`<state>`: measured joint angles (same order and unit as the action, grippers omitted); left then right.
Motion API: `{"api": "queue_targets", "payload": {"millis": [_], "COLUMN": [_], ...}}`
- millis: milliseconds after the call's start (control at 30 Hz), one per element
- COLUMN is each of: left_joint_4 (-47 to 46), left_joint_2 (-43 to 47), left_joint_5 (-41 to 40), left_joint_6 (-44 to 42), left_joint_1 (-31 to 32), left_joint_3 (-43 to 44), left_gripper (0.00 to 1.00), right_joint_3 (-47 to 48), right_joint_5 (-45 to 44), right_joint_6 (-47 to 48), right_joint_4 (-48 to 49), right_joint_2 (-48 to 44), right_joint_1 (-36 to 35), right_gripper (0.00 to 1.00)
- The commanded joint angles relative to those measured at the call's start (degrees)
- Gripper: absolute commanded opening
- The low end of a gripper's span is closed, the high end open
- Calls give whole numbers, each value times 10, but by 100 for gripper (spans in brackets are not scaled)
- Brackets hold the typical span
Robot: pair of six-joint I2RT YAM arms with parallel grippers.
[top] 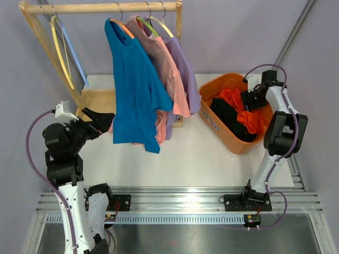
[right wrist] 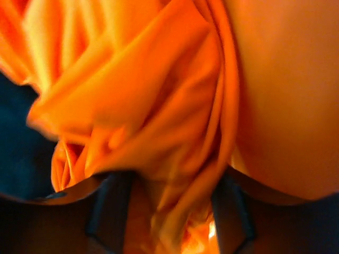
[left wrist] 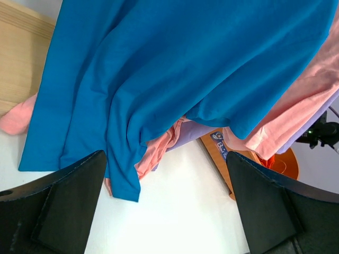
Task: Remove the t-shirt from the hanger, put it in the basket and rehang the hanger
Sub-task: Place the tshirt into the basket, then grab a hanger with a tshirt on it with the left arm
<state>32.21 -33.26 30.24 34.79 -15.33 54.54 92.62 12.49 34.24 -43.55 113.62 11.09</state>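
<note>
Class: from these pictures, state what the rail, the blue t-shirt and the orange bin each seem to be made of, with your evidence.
The rail looks like pale, unpainted wood: matt and evenly tan.
The blue t-shirt seems to be soft knit cloth, perhaps cotton or a blend: matt, hanging in loose folds.
The bin is probably moulded plastic: uniform orange, smooth, with rigid walls.

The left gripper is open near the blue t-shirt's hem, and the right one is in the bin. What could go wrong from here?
1. The pink t-shirt hangs right behind the blue t-shirt at its hem, so the open left gripper might pinch both.
2. Orange cloth lies between the right gripper's parted fingers; lifting out of the bin could drag it along.
</note>
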Motion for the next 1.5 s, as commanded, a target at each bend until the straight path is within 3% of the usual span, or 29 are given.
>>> {"api": "queue_targets", "payload": {"millis": [0,233,400,467,500,633,733,933,1133,1267,1467], "left_joint_4": [-40,-31,1,11,20,43,64,73,74,72,11], "left_joint_2": [-19,-56,-94,-105,-116,-143,-171,-224,-336,-417,-537], "left_joint_5": [5,-5,-45,-80,-96,-187,-249,-321,-402,-462,-498], "left_joint_6": [14,18,-2,-8,-9,-11,-11,-4,-11,-2,13], "left_joint_1": [0,16,61,97,111,198,270,322,370,375,371], "left_joint_3": [23,49,86,106,111,147,185,286,426,555,667], "left_gripper": [99,99,99,99,99,99,99,99,97,93,90], "right_joint_3": [47,160,217,234,235,163,75,-52,-101,-115,-137], "right_joint_5": [34,98,153,235,320,490,496,481,483,482,479], "right_joint_6": [-2,-21,-20,2,20,94,89,-4,-66,-80,-84], "right_joint_4": [-49,-113,-163,-189,-226,-286,-262,-133,-58,-34,-26], "right_joint_2": [-68,-105,-109,-119,-125,-175,-222,-277,-293,-300,-312], "right_joint_1": [3,3,3,3,2,-16,-72,-132,-134,-134,-134], "right_gripper": [67,79,83,85,86,86,86,86,86,86,86]}}
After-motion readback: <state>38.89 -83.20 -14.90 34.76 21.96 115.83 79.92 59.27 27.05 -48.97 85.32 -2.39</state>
